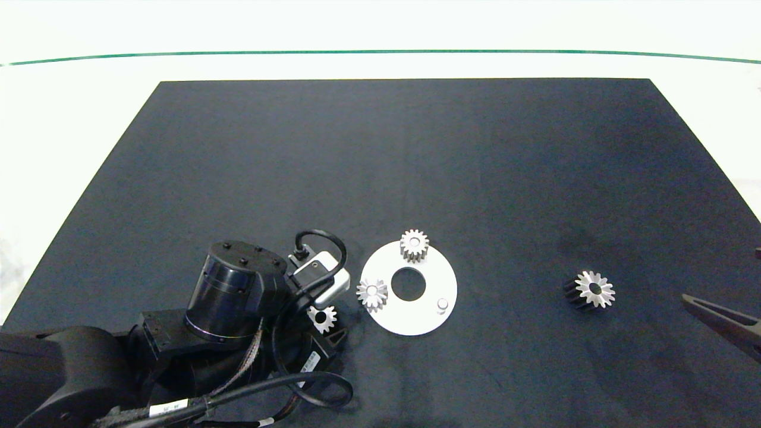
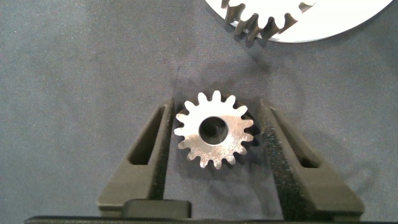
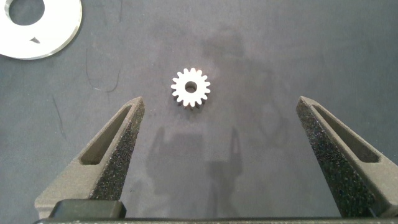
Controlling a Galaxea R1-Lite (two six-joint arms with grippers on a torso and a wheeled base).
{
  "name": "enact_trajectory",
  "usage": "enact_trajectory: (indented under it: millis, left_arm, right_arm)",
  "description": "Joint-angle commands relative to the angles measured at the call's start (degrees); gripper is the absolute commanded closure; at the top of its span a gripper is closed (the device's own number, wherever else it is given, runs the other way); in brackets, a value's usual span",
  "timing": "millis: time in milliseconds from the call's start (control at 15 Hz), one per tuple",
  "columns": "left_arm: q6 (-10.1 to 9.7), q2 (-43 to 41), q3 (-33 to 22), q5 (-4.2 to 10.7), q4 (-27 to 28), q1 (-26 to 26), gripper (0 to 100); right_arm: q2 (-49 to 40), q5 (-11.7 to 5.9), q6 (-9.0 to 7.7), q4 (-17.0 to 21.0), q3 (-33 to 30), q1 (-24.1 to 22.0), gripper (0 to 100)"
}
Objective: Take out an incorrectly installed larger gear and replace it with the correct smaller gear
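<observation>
A: Two gears sit on the white disc plate [image 1: 389, 318] at lower centre of the head view: a blunt-toothed gear [image 1: 414, 245] at its top edge, a star-toothed gear [image 1: 372, 293] with a pale centre at its left edge. A bare peg [image 1: 442, 305] stands at the plate's lower right.

B: Smaller gear?

A: The smaller gear [image 2: 214, 130] lies flat on the black mat [image 1: 416, 148], just left of the plate, between the left gripper [image 2: 215, 102] fingers. Gripper is narrow, pads just beside the teeth on both sides. Can't tell if they touch.

B: Larger gear?

A: The larger gear [image 1: 588, 289] is on the mat, right of centre, well apart from the plate, sitting flat, its dark flank showing. Right gripper [image 3: 220, 106] is spread wide at the lower right edge, near that gear, holding nothing.

B: Tabletop?

A: White tabletop [image 1: 71, 119] shows around the mat.
</observation>
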Motion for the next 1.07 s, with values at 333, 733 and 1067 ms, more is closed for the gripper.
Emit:
enact_trajectory:
  millis: [333,733,1067]
  left_arm:
    - [0.09,-0.15,0.45,0.1,-0.15,0.11,62]
    - [0.09,0.02,0.27,0.1,-0.15,0.11,74]
    - [0.09,-0.33,1.15,0.1,0.03,-0.24,81]
  right_arm:
    - [-0.32,-0.03,-0.12,0.03,0.0,0.09,0]
    - [-0.32,-0.03,-0.12,0.12,0.0,0.09,0]
    - [-0.4,-0.03,-0.12,0.12,0.36,0.09,0]
